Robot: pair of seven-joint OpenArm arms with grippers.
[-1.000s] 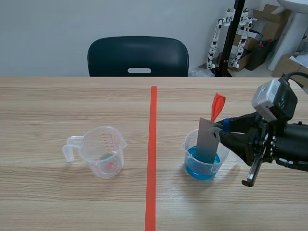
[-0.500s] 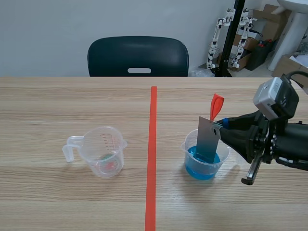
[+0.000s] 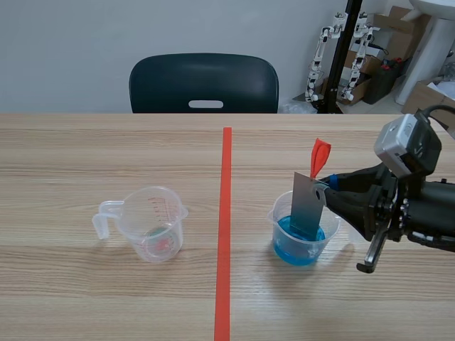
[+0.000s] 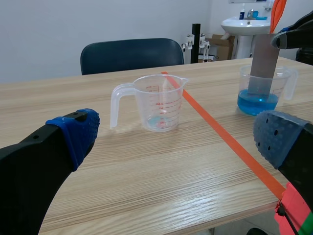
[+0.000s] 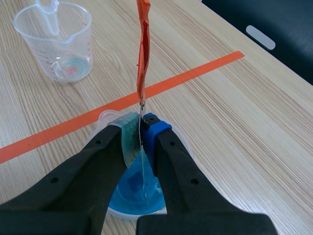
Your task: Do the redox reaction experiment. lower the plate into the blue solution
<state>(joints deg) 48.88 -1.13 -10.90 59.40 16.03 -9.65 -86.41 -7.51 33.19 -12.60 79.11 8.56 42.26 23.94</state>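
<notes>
Scene view: right pincer (image 3: 329,184) clenched on plate (image 3: 307,208) top edge, plate lower end in blue solution (image 3: 297,249); left pincer (image 4: 177,139) released.

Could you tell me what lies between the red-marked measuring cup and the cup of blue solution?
In the scene view, only bare table crossed by the orange-red tape line lies between the red-marked measuring cup and the cup of blue solution.
</notes>
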